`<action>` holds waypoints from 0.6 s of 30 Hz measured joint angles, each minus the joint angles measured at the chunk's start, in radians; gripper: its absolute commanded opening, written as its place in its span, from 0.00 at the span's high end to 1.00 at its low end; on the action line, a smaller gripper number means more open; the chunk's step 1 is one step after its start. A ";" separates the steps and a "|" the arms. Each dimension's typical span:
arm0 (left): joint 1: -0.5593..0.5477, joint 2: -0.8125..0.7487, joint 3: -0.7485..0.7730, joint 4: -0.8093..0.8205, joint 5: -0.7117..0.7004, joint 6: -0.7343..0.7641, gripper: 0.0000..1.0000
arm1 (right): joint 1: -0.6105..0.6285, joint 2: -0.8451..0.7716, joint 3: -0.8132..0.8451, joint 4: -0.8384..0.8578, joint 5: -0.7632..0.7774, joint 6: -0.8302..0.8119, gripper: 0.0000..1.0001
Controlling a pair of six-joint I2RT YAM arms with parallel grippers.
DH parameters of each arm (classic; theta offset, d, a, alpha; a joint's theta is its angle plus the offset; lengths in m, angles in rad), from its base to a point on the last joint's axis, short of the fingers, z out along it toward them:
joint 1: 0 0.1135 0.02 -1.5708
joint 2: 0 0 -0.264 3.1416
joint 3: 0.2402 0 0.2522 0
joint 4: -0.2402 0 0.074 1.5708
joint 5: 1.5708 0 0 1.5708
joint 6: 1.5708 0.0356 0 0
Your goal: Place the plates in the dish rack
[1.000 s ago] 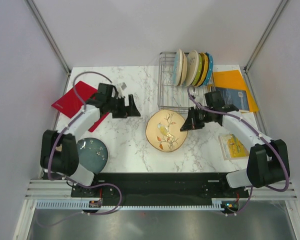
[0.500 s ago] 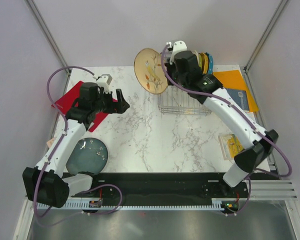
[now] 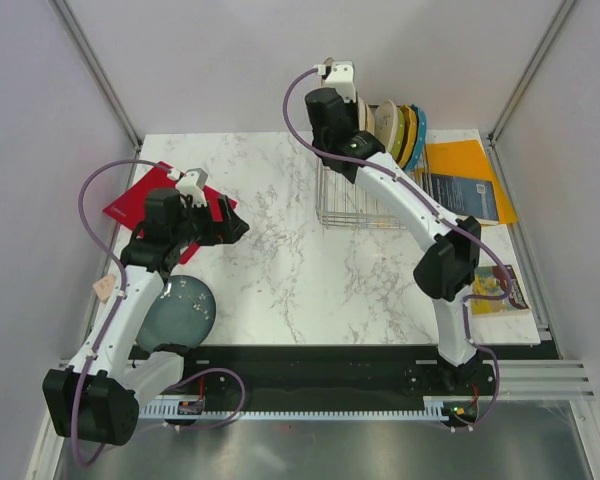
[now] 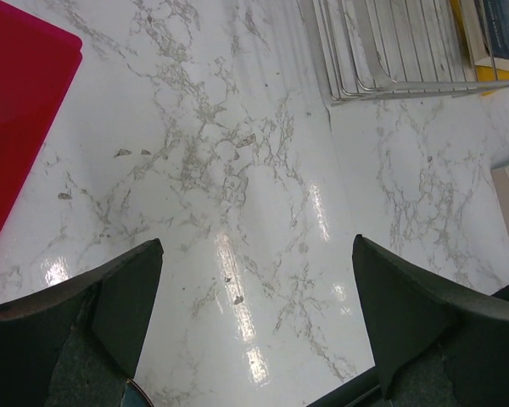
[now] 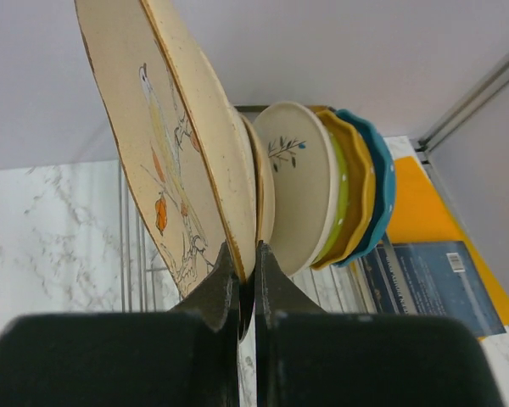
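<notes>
Cream bird plate (image 5: 165,161) is held on edge, its rim pinched tight by the right gripper (image 5: 247,284) at the dish rack (image 3: 355,205), upper centre of the top view. Left gripper (image 4: 256,254) gapes wide, empty, over the marble table (image 4: 237,153). Dark speckled plate (image 3: 178,312) lies lower left.

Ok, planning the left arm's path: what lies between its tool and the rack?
Nothing: bare marble runs from the left tool to the rack, as the left wrist view shows.

The marble-patterned tabletop (image 4: 237,212) is gleaming, glossy and smooth; the dish rack (image 4: 390,51) is showing bare silver metal wire; the cream plate (image 5: 178,170) is looking like matt, faintly speckled ceramic
</notes>
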 measured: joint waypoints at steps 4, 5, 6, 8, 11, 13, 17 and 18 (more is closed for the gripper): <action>0.007 -0.013 -0.033 0.019 0.006 -0.013 0.01 | 0.003 0.105 0.136 0.044 0.082 -0.074 1.00; 0.009 -0.017 -0.041 0.026 0.007 -0.015 0.01 | 0.004 0.124 0.159 0.061 0.099 -0.088 1.00; 0.009 -0.021 -0.048 0.029 0.008 -0.017 0.01 | 0.005 0.142 0.174 0.079 0.113 -0.106 1.00; 0.010 -0.031 -0.063 0.036 0.008 -0.019 0.01 | 0.007 0.170 0.190 0.114 0.143 -0.144 1.00; 0.010 -0.048 -0.084 0.052 0.008 -0.021 0.01 | 0.009 0.217 0.205 0.158 0.180 -0.202 1.00; 0.010 -0.060 -0.095 0.060 0.008 -0.022 0.01 | 0.009 0.253 0.219 0.179 0.196 -0.232 1.00; 0.010 -0.085 -0.114 0.075 0.008 -0.022 0.01 | 0.009 0.317 0.231 0.191 0.200 -0.269 1.00; 0.010 -0.088 -0.117 0.077 0.008 -0.023 0.01 | 0.009 0.332 0.231 0.194 0.200 -0.278 1.00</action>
